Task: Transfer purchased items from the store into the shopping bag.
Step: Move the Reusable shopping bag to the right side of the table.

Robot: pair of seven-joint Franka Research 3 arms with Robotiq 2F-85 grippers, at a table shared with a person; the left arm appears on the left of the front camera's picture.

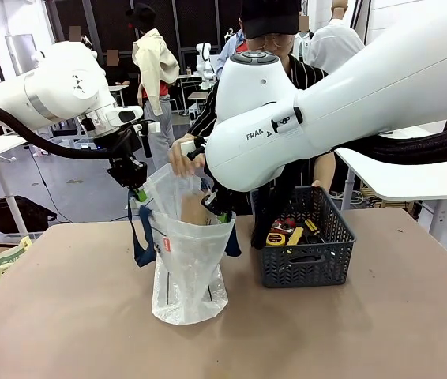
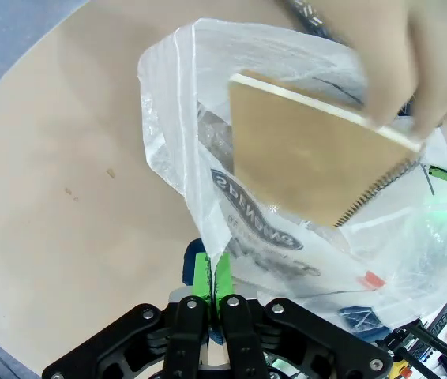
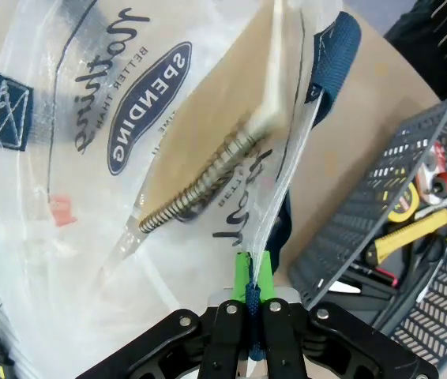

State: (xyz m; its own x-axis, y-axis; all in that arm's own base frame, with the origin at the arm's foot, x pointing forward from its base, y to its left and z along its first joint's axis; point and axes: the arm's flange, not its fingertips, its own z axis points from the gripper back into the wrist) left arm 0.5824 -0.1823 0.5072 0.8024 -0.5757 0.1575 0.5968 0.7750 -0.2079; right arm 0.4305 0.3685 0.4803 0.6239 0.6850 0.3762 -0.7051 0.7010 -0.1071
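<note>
Tan-brown and matte, your table (image 1: 65,324) lies bare around the goods. A white table (image 1: 413,178) stands off to your right, and a grey floor (image 1: 73,189) runs back through a busy workroom. Your right arm (image 1: 350,103) shows the dark letters "FRAN" — the rest is hidden.

The shopping bag (image 1: 188,272) rests with its base on the table. It is translucent white with navy straps, and its mouth is held open from both sides. Just beside it, on your right, sits the dark grey basket (image 1: 306,264) with yellow and dark tools (image 1: 287,235) inside.

A flat tan piece (image 2: 302,150) with a wire spiral along one edge is tilted, partly inside the bag's mouth. The person's hand (image 1: 182,162) grips it from above.

Your left hand (image 2: 212,272) is pinched together on the bag's thin rim. Your right hand (image 3: 251,272) is clamped on the opposite rim, right where a navy strap meets it.

On the bag you can read "SPENDING" in a navy oval and "BETTER THAN" beside it — the looping script is too curled to make out. A small red tag (image 3: 60,209) sits on the bag's wall.
</note>
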